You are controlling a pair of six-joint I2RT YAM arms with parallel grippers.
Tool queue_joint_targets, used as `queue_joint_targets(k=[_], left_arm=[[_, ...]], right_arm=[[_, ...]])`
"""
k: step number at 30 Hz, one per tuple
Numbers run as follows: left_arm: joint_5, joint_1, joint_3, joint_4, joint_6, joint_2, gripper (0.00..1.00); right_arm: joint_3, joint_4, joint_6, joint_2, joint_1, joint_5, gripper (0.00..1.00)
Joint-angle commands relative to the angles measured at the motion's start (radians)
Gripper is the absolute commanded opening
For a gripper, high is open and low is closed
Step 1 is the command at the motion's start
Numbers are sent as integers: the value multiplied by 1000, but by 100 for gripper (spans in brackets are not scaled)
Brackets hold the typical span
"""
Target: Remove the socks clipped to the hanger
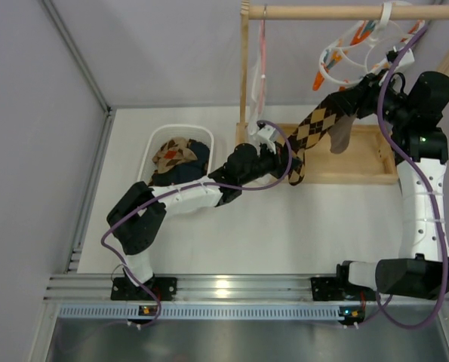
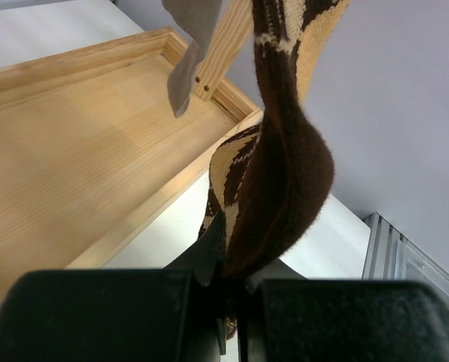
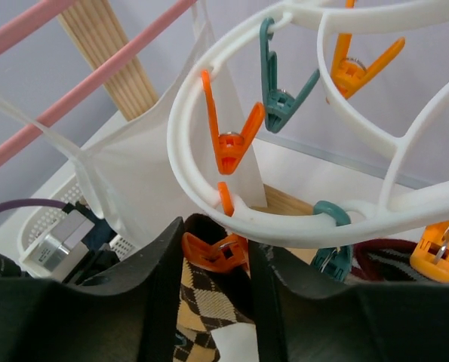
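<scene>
The white hanger (image 1: 358, 47) hangs from the wooden rail at the top right. The brown-and-tan argyle sock (image 1: 312, 130) is clipped to the hanger's ring (image 3: 345, 220) by an orange clip (image 3: 218, 255). My right gripper (image 3: 215, 235) has a finger against each side of that clip, just under the ring. My left gripper (image 2: 235, 283) is shut on the sock's brown toe end (image 2: 284, 173) and holds it out to the left, over the table. A taupe sock (image 1: 343, 133) hangs beside the argyle one.
A white basket (image 1: 158, 143) at the left holds several socks. A wooden tray base (image 1: 371, 162) lies under the rack. A pink wire hanger (image 1: 262, 45) and a white cloth bag (image 3: 145, 173) hang left of the ring. Orange and teal clips (image 3: 278, 87) hang round it.
</scene>
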Motion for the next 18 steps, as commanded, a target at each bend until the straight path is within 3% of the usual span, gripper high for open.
queue_joint_targets(k=[1, 4, 9, 12, 13, 15, 16, 18], left_arm=[[28, 5, 11, 30, -13, -25, 0], [36, 5, 7, 28, -22, -27, 0], [74, 0, -24, 31, -42, -33, 0], [113, -23, -59, 31, -42, -65, 0], [117, -32, -68, 30, -33, -79, 0], [114, -73, -122, 30, -38, -141, 0], [105, -92, -143, 30, -32, -165, 0], [62, -150, -224, 30, -27, -252, 0]], right_arm=[[11, 116, 20, -11, -3, -37, 30], [-11, 131, 30, -34, -3, -25, 18], [-55, 172, 70, -65, -3, -8, 18], [-104, 194, 84, -85, -3, 8, 30], [-115, 200, 90, -94, -3, 12, 44], [-142, 195, 106, -106, -3, 28, 55], [-153, 194, 109, -126, -3, 31, 69], [-195, 191, 126, -149, -3, 59, 80]])
